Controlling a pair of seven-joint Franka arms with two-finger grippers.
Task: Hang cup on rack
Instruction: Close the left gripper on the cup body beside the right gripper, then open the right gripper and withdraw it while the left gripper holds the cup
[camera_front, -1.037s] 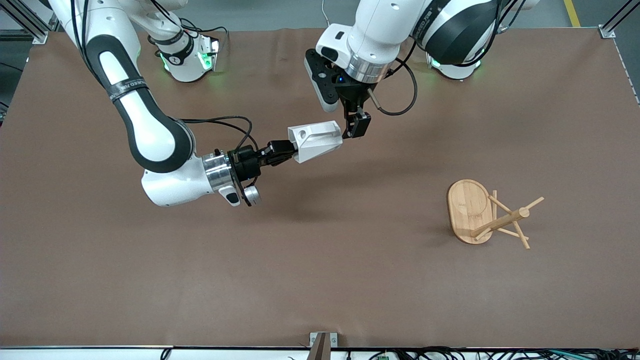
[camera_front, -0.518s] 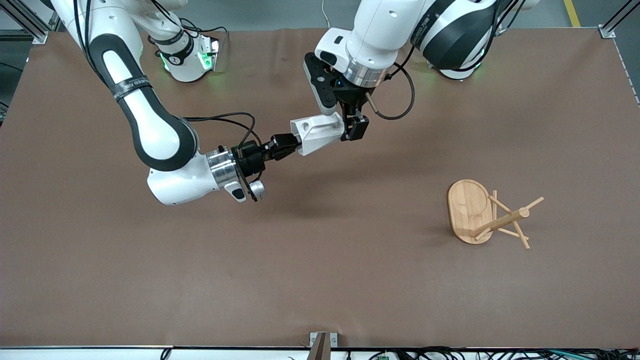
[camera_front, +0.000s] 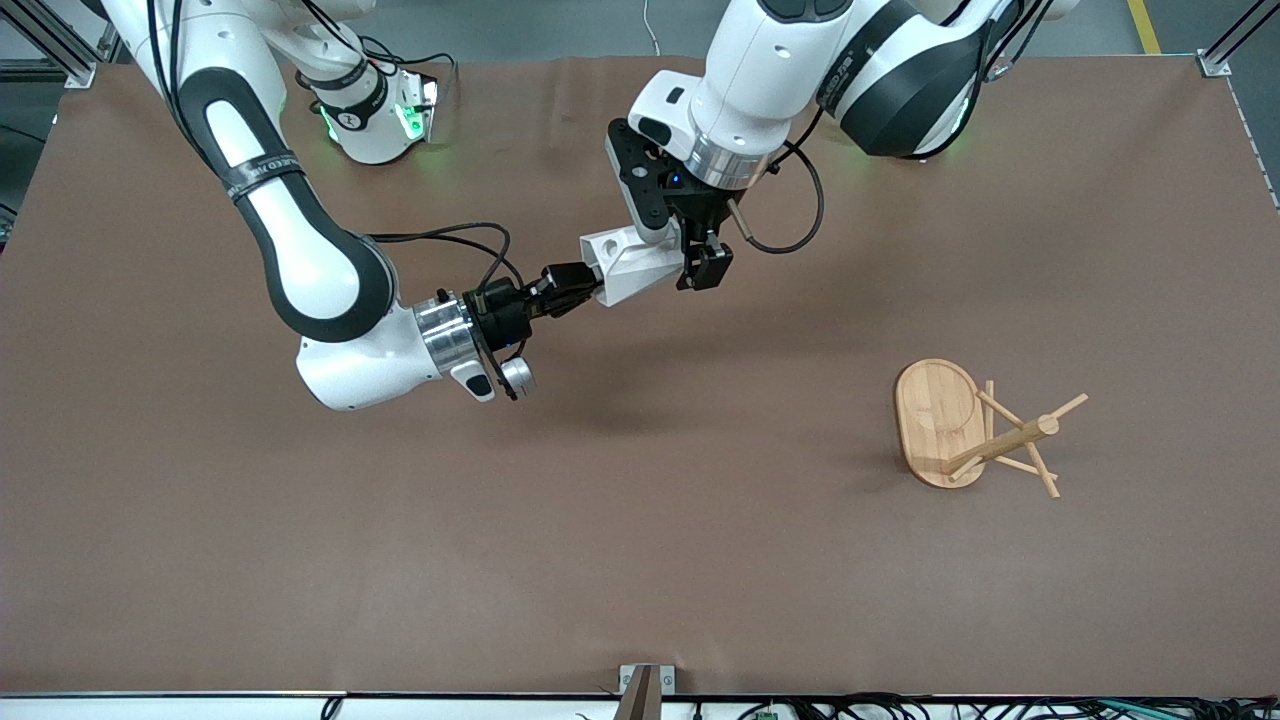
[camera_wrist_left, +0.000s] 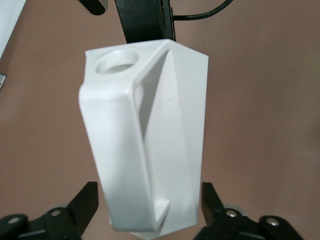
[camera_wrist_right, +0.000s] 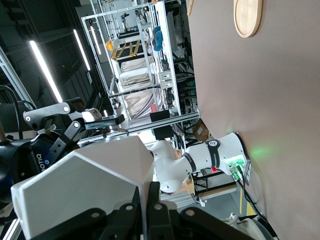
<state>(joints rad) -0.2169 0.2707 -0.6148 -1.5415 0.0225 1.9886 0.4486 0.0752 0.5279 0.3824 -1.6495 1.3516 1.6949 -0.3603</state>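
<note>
Cup (camera_front: 628, 264) is up in the air over the middle of the worktop (camera_front: 300, 560), lying on its side, long axis running from the right tool (camera_front: 578, 288) toward the left tool (camera_front: 698, 262). Looks like a handover to me.

Right tool is pinching the wide rim end; in the right wrist view its fingers are closed on the wall at the cup's open rim. That arm comes in low and nearly level, forearm stretched out toward the left arm's end.

Left tool hangs straight down from above at the cup's narrow base end. In the left wrist view its fingers (camera_wrist_left: 82, 202) are spread, one on each side of the cup body, and I can't tell if they're touching it yet. The handle with its round hole faces up toward that camera.

Rack (camera_front: 975, 430) is well apart from all this, standing on the worktop toward the left arm's end and nearer the front camera than the cup. Pegs stick out at angles from the post.

So the left arm is clearly the closer one to the rack. My guess is the next bit is the left tool clamping on, then the right one letting go.
</note>
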